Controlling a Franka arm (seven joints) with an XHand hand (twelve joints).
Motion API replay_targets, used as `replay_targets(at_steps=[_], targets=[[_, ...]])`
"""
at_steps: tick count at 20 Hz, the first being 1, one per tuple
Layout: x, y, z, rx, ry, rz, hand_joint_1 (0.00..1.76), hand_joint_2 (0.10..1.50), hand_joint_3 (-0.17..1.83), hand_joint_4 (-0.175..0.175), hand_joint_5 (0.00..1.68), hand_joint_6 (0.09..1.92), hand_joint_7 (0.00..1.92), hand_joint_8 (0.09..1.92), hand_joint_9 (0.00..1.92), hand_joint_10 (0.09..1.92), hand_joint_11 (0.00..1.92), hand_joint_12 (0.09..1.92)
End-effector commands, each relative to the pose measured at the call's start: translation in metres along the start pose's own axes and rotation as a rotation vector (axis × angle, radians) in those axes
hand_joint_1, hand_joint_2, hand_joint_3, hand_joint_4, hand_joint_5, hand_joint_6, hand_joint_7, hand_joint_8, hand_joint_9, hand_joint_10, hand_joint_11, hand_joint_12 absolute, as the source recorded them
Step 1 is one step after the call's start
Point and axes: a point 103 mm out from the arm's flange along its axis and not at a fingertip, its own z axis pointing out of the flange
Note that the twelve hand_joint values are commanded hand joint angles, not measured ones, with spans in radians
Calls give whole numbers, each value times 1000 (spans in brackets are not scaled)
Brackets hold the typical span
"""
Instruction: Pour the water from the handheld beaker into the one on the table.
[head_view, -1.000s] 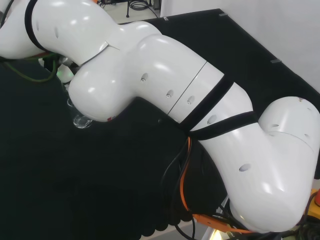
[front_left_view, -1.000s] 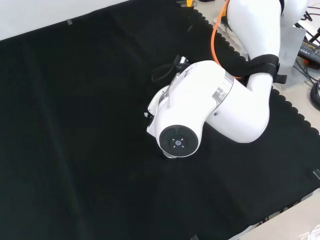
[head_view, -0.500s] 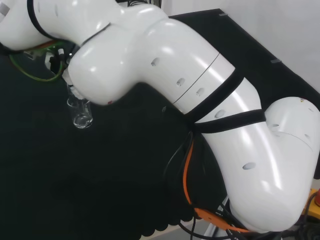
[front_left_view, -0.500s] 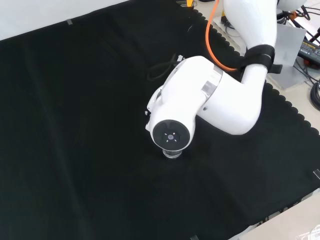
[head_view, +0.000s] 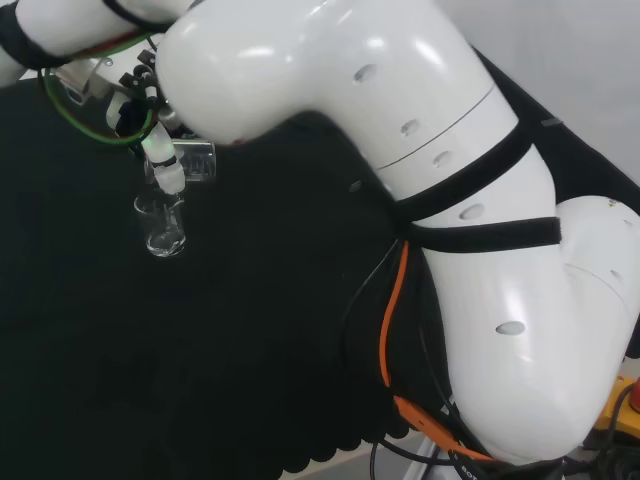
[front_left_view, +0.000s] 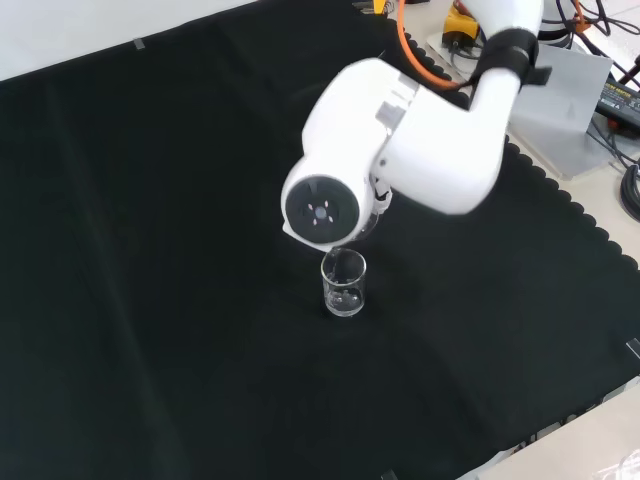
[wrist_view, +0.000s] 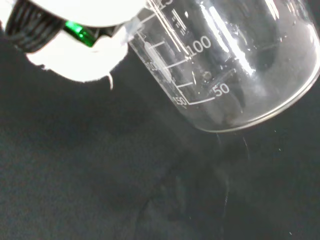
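Head view: found the hand (head_view: 163, 170) at upper left, beside the big white arm link (head_view: 350, 80). Saw a white finger running down across the handheld beaker (head_view: 197, 160), with the fingers closed about the clear glass as far as could be made out. Noted that beaker tipped well over, nearly on its side. Found the table beaker (head_view: 163, 226) just below it, upright on the black cloth (head_view: 250, 350), apart from the hand and from the glass above. Could not tell the water level in either vessel. Noted a green cable (head_view: 90, 135) looped near the hand and an orange cable (head_view: 388, 330) hanging along the lower arm.

Front view: saw the table beaker (front_left_view: 343, 284) standing upright near the middle of the cloth, directly below the round grey cap (front_left_view: 320, 211) of the white link. Noted a gap between cap and rim.

Wrist view: saw the handheld beaker (wrist_view: 225, 60) close and large, tilted, its printed scale lines showing and its rounded base toward the cloth (wrist_view: 100, 190). Noted a blurred white part of the hand (wrist_view: 85, 65) lying against the glass wall.
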Motion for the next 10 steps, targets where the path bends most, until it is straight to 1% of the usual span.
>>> replay_targets(at_steps=[1, 4, 6, 10], targets=[[-11, -6, 0, -165, 114, -50, 1117, 636, 724, 175, 1249, 750, 1662, 87, 1570, 87, 1118, 900], [-14, -6, 2, -225, 147, -68, 1117, 636, 724, 175, 1249, 750, 1662, 87, 1570, 87, 1119, 900], [-18, -6, 4, -275, 179, -79, 1117, 636, 723, 175, 1249, 751, 1662, 87, 1570, 87, 1118, 899], [-28, -2, 11, -350, 227, -103, 1117, 637, 723, 175, 1248, 751, 1662, 87, 1570, 87, 1114, 898]])
